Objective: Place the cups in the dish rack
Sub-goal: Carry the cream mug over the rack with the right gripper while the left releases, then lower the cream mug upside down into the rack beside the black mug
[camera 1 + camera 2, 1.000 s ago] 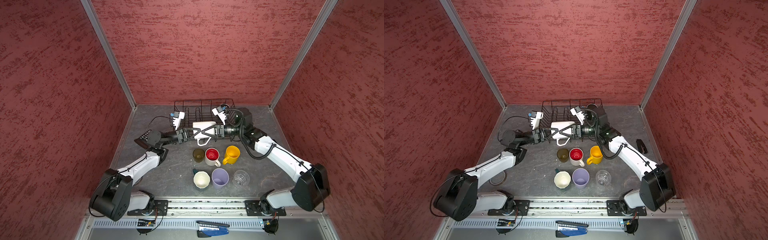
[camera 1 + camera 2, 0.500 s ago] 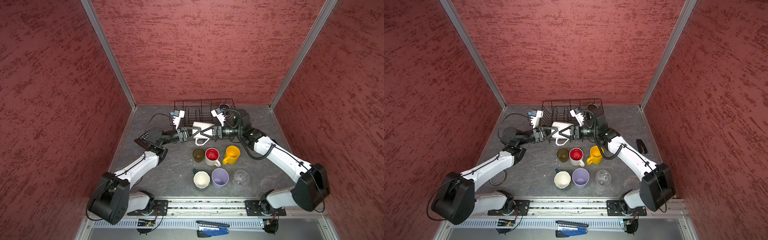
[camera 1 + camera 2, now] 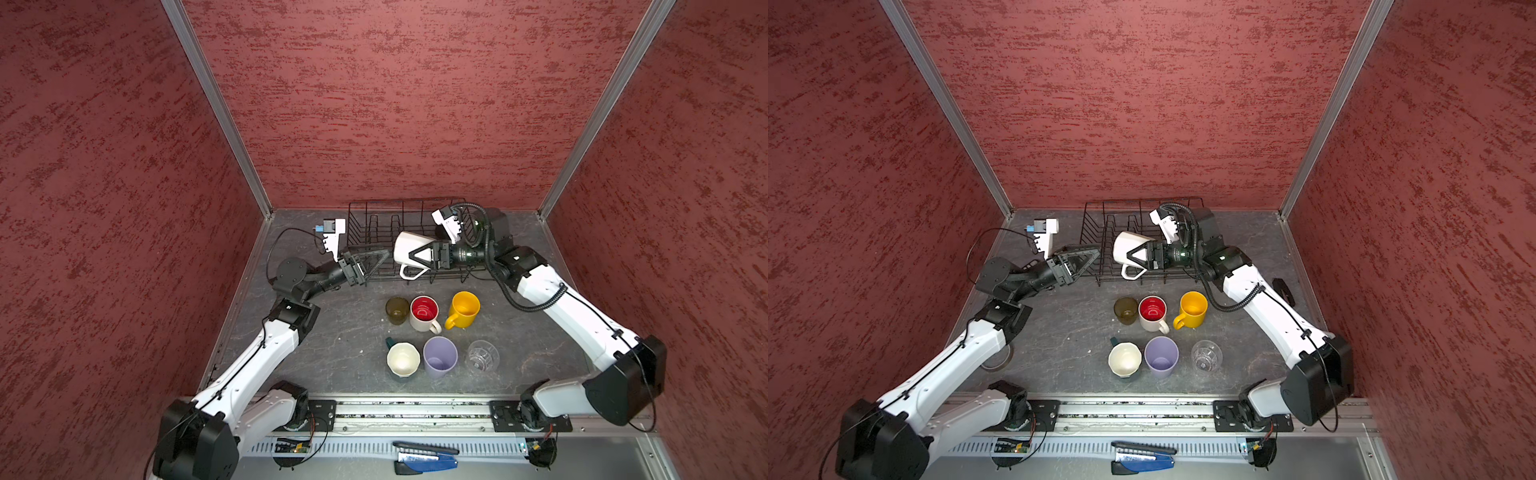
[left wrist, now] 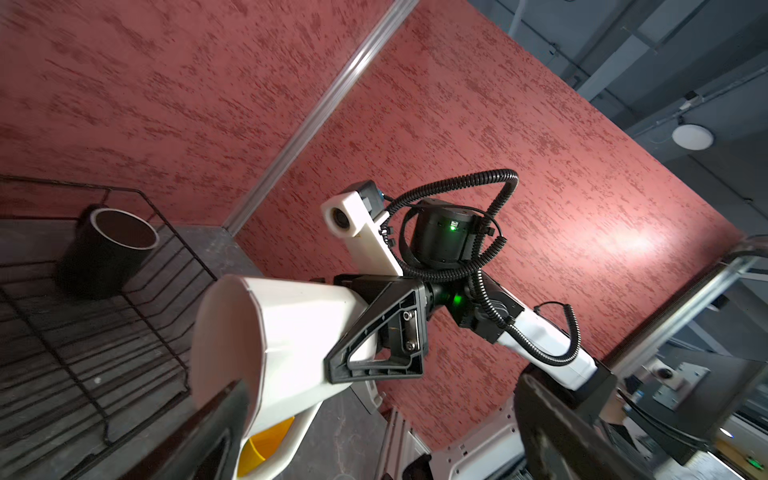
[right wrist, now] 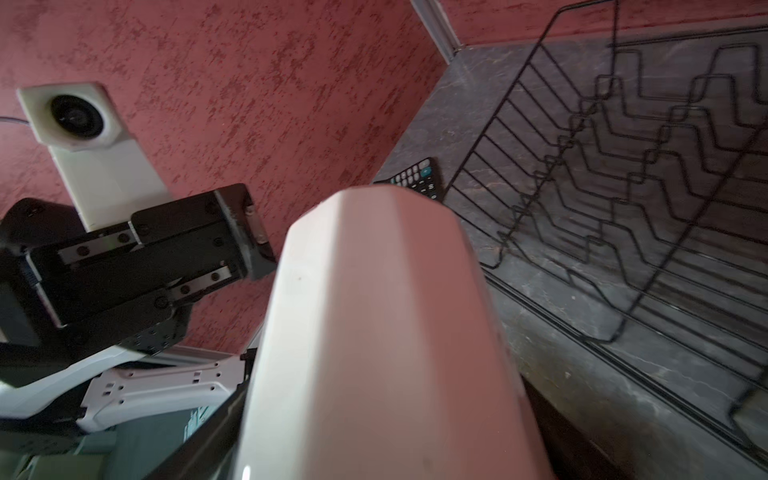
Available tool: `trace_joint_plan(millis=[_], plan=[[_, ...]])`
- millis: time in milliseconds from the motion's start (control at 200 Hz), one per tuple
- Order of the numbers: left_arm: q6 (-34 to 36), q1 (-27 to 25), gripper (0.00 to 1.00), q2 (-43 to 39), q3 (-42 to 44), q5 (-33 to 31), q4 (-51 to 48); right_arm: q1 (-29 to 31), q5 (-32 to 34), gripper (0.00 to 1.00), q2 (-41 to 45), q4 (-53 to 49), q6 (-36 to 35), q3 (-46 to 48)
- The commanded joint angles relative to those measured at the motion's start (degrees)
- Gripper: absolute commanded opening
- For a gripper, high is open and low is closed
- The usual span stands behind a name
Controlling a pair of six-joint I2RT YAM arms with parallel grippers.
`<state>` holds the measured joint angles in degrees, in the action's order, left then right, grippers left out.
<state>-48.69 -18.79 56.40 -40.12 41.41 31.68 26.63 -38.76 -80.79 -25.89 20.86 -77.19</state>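
Observation:
My right gripper is shut on the base of the white mug. The mug lies on its side above the front of the black wire dish rack, handle down. My left gripper is open just left of the mug's mouth, holding nothing. A black mug stands in the rack. On the table stand the olive tumbler, red-lined mug, yellow mug, teal-handled mug, lavender tumbler and glass tumbler.
A remote lies on the table left of the rack. A roll of tape sits under my left arm. A small black object lies near the right wall. Red walls close in three sides.
My left gripper has opened, let go of the white mug and drawn back to the left. The right gripper keeps the mug and has carried it slightly toward the rack.

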Motion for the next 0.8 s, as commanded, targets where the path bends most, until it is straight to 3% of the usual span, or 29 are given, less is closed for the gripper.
trace_joint_plan(millis=[0, 90, 215, 596, 791], plan=[[7.84, 1.24, 1.00, -4.60, -0.63, -11.42, -16.75, -2.47, 8.50, 0.24, 0.30, -10.68, -5.93, -7.40], [9.36, 2.56, 1.00, -7.84, -0.25, -15.80, -22.56, -3.61, 16.41, 0.23, -2.09, -19.71, -10.00, -12.32], [9.01, 4.91, 1.00, -11.37, 1.00, -16.35, -24.54, -4.74, 24.49, 0.23, -7.15, -27.96, -14.44, -17.99], [8.96, 7.52, 1.00, -15.22, 3.24, -15.49, -27.70, -5.20, 39.30, 0.18, -20.79, -37.31, -21.46, -33.79], [8.16, 8.65, 1.00, -16.40, 4.34, -14.85, -28.25, -5.19, 43.51, 0.16, -27.73, -40.72, -24.33, -41.99]])
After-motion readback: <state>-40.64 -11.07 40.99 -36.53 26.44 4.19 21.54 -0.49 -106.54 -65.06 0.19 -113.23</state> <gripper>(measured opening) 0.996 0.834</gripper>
